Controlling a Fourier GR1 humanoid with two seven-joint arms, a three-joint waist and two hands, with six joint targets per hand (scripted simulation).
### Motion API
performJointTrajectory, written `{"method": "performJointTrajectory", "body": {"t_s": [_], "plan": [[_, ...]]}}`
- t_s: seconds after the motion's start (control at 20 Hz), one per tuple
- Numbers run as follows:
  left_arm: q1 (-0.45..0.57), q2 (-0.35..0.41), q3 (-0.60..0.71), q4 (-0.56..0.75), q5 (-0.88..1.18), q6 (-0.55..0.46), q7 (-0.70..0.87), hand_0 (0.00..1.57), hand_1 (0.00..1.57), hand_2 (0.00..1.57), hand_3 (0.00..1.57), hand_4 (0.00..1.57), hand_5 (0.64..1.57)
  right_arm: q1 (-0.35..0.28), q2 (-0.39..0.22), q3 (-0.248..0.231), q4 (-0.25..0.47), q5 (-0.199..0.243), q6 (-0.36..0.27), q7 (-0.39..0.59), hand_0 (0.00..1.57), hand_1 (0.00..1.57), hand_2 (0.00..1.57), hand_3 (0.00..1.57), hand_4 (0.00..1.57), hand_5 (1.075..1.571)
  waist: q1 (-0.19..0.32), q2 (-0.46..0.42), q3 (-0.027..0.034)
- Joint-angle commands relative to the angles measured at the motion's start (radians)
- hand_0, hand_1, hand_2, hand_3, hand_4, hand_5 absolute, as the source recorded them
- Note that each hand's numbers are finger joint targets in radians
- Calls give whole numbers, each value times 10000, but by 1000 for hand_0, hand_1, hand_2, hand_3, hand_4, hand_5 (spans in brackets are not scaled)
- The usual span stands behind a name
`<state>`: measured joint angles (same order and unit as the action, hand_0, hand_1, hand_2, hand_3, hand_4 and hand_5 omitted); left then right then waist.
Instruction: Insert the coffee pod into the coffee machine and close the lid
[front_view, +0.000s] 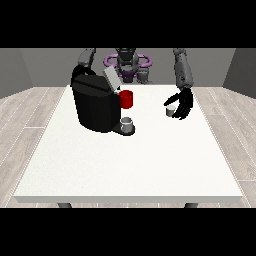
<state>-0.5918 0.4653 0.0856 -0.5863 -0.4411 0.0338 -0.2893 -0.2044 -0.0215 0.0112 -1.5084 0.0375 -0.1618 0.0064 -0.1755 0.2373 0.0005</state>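
A black coffee machine (94, 105) stands at the table's left rear, its grey lid (111, 78) tilted up and open. A red part (126, 99) shows at its front, above a small grey cup (127, 123) on the drip base. The small grey coffee pod (171, 111) rests on the table at the right. The hand at the view's right (183, 102) hangs just beside and above the pod with its fingers spread around it, not closed on it. The other hand is partly hidden behind the machine; only its top shows below the arm.
The white table (130, 165) stretches wide toward the camera, its front edge near the bottom. The robot's torso (127, 62) stands behind the rear edge. Wooden floor surrounds the table.
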Motion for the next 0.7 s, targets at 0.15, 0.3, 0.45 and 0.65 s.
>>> {"method": "performJointTrajectory", "body": {"t_s": [0.15, 0.3, 0.45, 0.65], "plan": [[-338, -507, -238, 174, -690, 1007, 161, 824, 824, 972, 737, 389, 1571, -247, -51, -448, 799, -394, 39, -565, 0, 0, 0, 0, 492, 1571, 279, -141, -5], [-341, -96, -119, 759, -903, 1201, -384, 971, 971, 1086, 863, 323, 1571, 94, 207, 223, -130, -261, -236, 88, 0, 0, 0, 0, 510, 1571, -47, -134, -10], [-1006, 314, -335, 897, -1300, 967, -6, 899, 899, 1011, 776, 309, 1571, -151, 206, 802, 97, -174, -945, -411, 0, 0, 0, 0, 487, 1571, -101, 471, -9], [-926, 155, -274, 906, -1374, 1186, -618, 1174, 1174, 1286, 1183, 412, 1571, -478, -357, -548, 466, -686, 132, -563, 0, 0, 0, 0, 398, 1571, -32, 487, -8]]}}
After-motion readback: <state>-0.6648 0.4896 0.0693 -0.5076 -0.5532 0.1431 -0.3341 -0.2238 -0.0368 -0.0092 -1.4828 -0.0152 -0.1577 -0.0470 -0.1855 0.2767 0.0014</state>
